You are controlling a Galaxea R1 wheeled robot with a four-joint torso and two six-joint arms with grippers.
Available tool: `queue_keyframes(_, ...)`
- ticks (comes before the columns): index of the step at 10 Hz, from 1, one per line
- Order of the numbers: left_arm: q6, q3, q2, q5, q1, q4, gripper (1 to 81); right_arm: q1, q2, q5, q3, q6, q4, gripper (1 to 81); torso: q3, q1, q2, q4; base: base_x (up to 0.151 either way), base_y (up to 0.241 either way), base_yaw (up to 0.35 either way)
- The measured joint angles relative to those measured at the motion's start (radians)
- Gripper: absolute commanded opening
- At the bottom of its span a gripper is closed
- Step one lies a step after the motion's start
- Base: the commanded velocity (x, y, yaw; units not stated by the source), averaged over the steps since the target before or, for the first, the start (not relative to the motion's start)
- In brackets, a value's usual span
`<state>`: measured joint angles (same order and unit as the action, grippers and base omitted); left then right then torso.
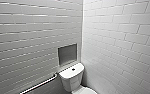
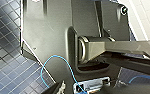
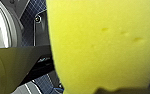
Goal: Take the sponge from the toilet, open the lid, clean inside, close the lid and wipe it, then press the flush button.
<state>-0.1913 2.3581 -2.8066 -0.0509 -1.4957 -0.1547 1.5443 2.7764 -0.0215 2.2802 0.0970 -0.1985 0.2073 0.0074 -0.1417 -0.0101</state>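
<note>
The white toilet (image 1: 71, 77) stands in the corner where the two tiled walls meet, low in the head view. The small dark flush button (image 1: 73, 69) sits on top of its tank cover. Below the tank, a white rounded piece of the bowl end (image 1: 85, 90) reaches the picture's edge; whether that is the lid I cannot tell. The yellow sponge (image 3: 101, 47) looms very large and close in the right wrist view, held in my right gripper. The left wrist view takes in my own dark body parts above blue floor tiles (image 2: 6, 67).
A grey recessed niche (image 1: 67, 53) is set into the wall above the tank. A metal grab bar (image 1: 39, 85) runs along the left wall beside the toilet. The right wall (image 1: 121, 50) stands close to the tank.
</note>
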Motion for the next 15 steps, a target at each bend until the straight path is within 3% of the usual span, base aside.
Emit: queue_keyframes(15,0.000,0.000,-0.002,0.007,0.010,0.001,81.1,-0.008,0.005,-0.015,0.000,0.000,-0.003,1.0,0.000,0.001,0.000,0.000,0.089,0.000,0.000)
